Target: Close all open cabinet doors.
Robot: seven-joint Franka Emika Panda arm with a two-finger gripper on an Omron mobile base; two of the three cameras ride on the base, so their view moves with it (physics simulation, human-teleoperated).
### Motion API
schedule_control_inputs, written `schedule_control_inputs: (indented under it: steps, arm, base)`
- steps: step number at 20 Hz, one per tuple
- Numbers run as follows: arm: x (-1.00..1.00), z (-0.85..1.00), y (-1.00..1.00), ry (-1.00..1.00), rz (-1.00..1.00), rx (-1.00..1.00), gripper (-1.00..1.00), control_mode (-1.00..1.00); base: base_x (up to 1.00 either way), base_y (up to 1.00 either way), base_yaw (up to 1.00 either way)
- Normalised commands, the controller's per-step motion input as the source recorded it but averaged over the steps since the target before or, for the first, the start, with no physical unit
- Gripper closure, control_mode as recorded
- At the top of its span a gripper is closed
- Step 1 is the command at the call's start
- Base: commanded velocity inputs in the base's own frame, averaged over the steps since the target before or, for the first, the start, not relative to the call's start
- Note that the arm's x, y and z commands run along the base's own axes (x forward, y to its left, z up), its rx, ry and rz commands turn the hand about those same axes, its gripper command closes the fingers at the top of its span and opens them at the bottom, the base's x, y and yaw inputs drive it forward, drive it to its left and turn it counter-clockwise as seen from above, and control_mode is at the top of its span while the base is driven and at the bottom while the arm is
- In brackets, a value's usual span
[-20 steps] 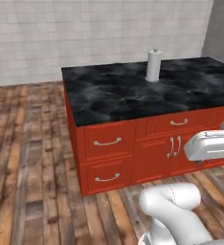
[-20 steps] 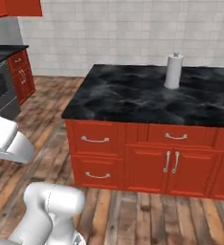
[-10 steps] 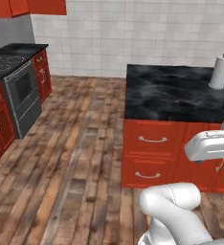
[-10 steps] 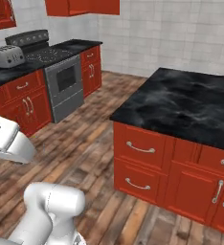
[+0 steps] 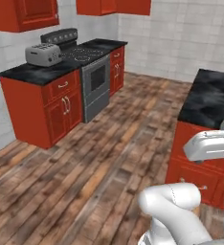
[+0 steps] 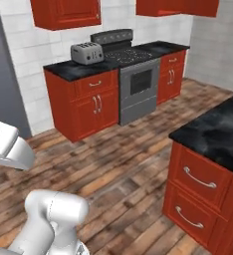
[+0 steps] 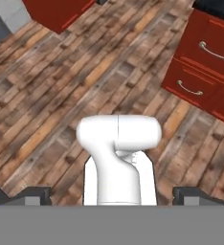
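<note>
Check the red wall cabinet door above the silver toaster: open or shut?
Shut, as far as visible. The red wall cabinet door lies flush with its box above the silver toaster, no gap or swung edge; its top is cropped.

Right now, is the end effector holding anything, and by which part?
Nothing is held. In the hand view the end effector has its finger tips spread wide apart, with wooden floor beyond and no object between them.
</note>
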Motion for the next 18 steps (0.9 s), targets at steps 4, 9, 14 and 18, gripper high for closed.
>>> schedule_control_inputs:
  steps: [4, 9, 14, 18]
  arm:
    - [0.0, 0.0, 0.0, 0.0, 0.0, 0.0, -1.0, 1.0]
    - [0.0, 0.0, 0.0, 0.0, 0.0, 0.0, -1.0, 1.0]
    - [0.0, 0.0, 0.0, 0.0, 0.0, 0.0, -1.0, 1.0]
    - [0.0, 0.0, 0.0, 0.0, 0.0, 0.0, -1.0, 1.0]
  base:
    - [0.26, 0.06, 0.66]
    - [0.31, 0.1, 0.59]
    - [0.38, 0.1, 0.58]
    - [0.48, 0.03, 0.54]
